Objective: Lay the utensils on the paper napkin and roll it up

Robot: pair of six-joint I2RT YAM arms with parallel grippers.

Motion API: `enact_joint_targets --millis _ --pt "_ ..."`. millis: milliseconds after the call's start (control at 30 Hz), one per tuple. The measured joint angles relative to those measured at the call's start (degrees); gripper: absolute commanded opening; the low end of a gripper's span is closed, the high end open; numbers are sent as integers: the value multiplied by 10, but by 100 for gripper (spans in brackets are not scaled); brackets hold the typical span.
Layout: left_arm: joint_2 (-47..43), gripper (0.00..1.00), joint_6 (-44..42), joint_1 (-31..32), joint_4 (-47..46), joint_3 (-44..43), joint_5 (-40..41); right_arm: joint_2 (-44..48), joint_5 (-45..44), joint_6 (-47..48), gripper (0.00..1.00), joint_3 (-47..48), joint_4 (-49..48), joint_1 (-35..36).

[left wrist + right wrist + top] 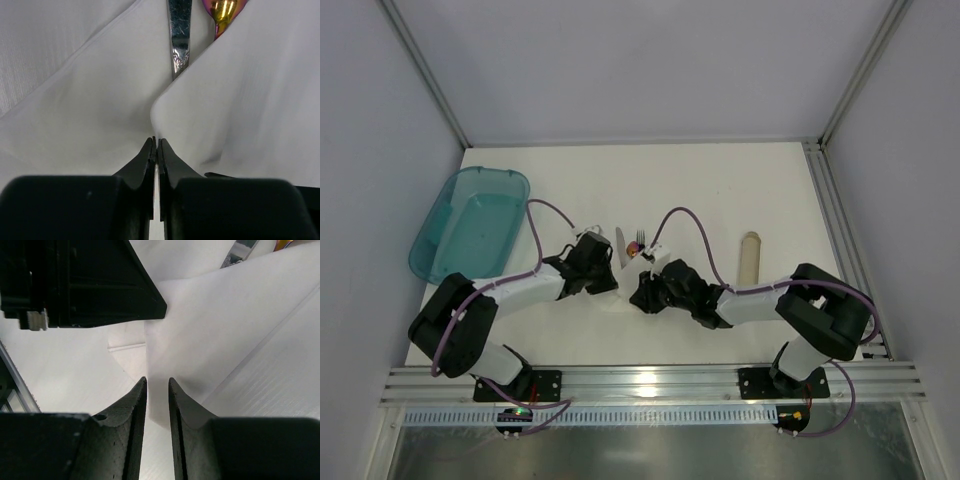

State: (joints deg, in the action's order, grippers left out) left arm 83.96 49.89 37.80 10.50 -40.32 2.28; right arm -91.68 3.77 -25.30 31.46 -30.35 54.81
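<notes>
The left gripper (156,142) is clamped on the napkin's (100,110) edge; a fold of it is between the right gripper's open fingers. The knife (179,30) and fork (223,12) are enclosed by the napkin, ends protruding beyond.

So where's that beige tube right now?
Seen from above, the beige tube lies right of centre, just beyond the right arm, opposite the teal tub at left.

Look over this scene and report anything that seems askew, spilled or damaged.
Nothing looks spilled or broken. The paper napkin is lifted into uneven folds over the utensils, whose ends poke out beyond it. The teal tub sits at a slant by the left edge of the table.
</notes>
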Motion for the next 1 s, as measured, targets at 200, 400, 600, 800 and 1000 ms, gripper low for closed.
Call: enact_joint_targets --millis 200,400,600,800,1000 --pt "0 0 -11 0 -15 19 -2 14 0 -5 19 7 21 0" --pt "0 0 -24 -1 -21 22 -4 12 5 -10 15 14 31 0" --pt "0 0 -26 -1 -28 27 -4 9 11 -17 15 13 31 3" --pt "0 0 -26 -1 -46 35 -6 6 19 -21 14 10 30 9" --pt "0 0 -26 -1 -57 39 -8 -15 19 -40 14 -15 0 13"
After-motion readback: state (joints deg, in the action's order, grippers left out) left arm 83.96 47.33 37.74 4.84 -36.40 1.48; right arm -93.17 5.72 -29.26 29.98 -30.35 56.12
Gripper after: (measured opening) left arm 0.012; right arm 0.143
